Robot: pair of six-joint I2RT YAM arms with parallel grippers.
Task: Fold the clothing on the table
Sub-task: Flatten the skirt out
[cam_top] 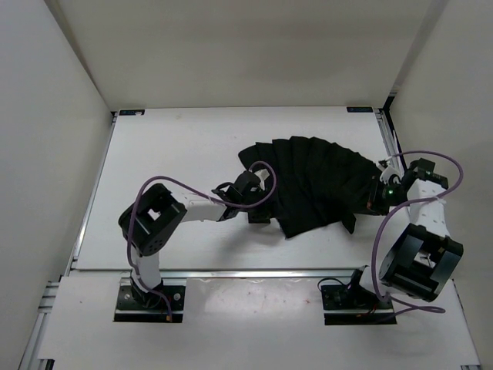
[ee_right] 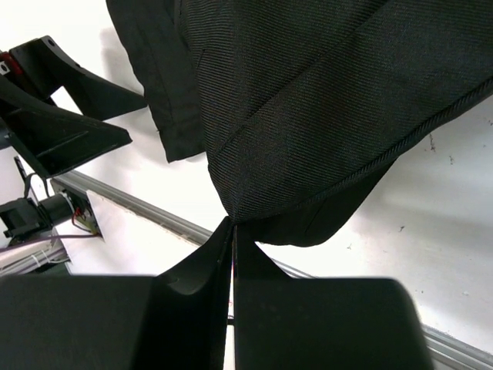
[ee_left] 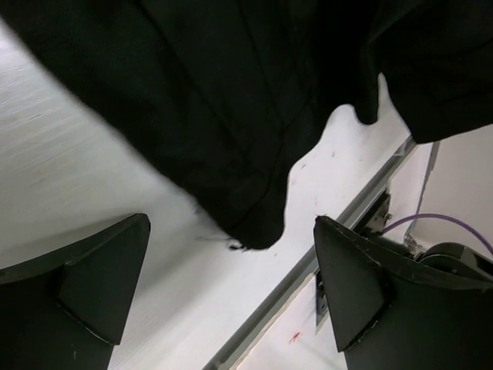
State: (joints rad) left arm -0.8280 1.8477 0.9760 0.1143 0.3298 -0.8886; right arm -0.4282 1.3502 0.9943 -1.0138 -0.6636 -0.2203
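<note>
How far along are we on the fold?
No finished fold shows: the pleated black garment lies fanned out on the table. In hand: the right claw is shut on one corner; the left claw hangs open at the opposite edge, gripping nothing. Left: the left grasp and all the folding.

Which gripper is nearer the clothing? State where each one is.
Right. The right gripper is shut on a corner of the clothing at its right end. The left gripper is open at the left end, a fabric edge between its jaws, unclamped.
</note>
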